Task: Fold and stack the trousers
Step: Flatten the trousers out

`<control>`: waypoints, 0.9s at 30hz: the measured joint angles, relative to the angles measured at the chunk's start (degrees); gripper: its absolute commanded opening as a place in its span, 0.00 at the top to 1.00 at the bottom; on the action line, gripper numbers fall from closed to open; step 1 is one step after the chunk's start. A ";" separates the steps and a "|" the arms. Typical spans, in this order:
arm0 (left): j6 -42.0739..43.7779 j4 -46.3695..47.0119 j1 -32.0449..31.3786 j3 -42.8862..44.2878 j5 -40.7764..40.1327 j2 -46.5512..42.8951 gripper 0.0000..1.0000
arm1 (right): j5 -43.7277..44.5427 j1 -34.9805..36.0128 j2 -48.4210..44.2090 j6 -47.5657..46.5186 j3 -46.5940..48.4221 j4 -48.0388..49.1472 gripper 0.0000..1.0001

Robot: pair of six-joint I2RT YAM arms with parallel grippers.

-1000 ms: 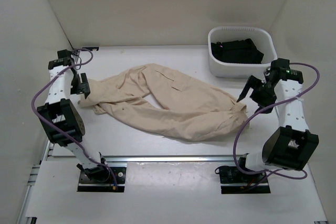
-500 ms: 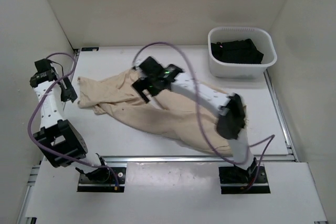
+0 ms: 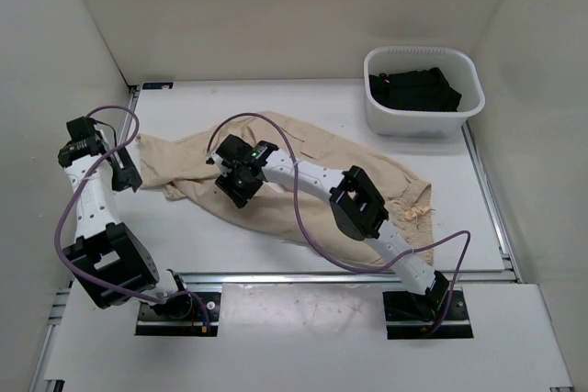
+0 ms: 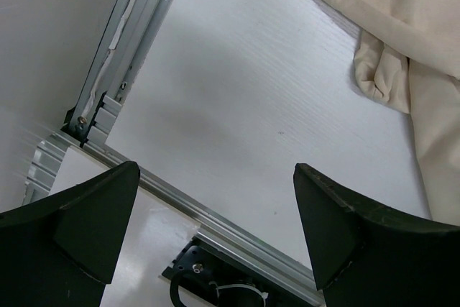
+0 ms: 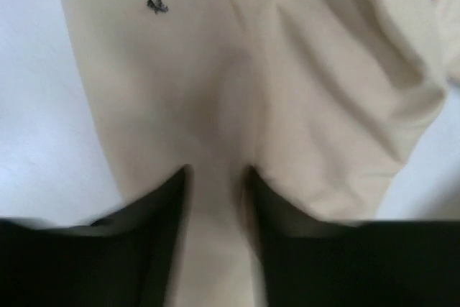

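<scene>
The beige trousers (image 3: 331, 149) lie spread across the table's middle, leg ends to the left, waist end to the right. My right arm reaches leftward over them, and the right gripper (image 3: 241, 186) presses down on the lower leg near the crotch. In the right wrist view its jaws (image 5: 215, 174) are closing on a raised fold of trousers (image 5: 323, 70) fabric. The left gripper (image 3: 125, 173) hovers off the leg ends, open wide (image 4: 215, 170) with only bare table between its fingers. The trousers' edge (image 4: 410, 19) shows at the upper right of the left wrist view.
A white basket (image 3: 418, 128) holding black garments (image 3: 413, 89) stands at the back right. White walls enclose the table on three sides. An aluminium rail (image 4: 136, 26) runs along the left edge, and the left arm's base mount (image 4: 215, 278) sits below the gripper.
The right arm swung from the right side across the trousers to their left part, lowered, and began closing its jaws on the fabric. The left arm drew back slightly from the leg ends.
</scene>
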 measured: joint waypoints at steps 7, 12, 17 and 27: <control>0.00 0.26 0.00 -0.63 0.81 -0.24 0.00 | -4.26 0.83 -0.35 0.66 -1.11 0.39 1.00; 0.00 0.31 0.26 -2.89 0.94 -1.16 0.00 | -9.01 1.11 -3.04 0.90 0.22 -2.73 1.00; 0.00 0.24 0.87 -2.95 0.94 -1.09 0.00 | -14.36 1.05 -22.25 2.89 -3.56 -1.60 1.00; -0.02 -1.81 0.50 8.52 1.57 6.03 0.00 | -13.46 -16.35 -75.63 10.80 -29.81 9.68 1.00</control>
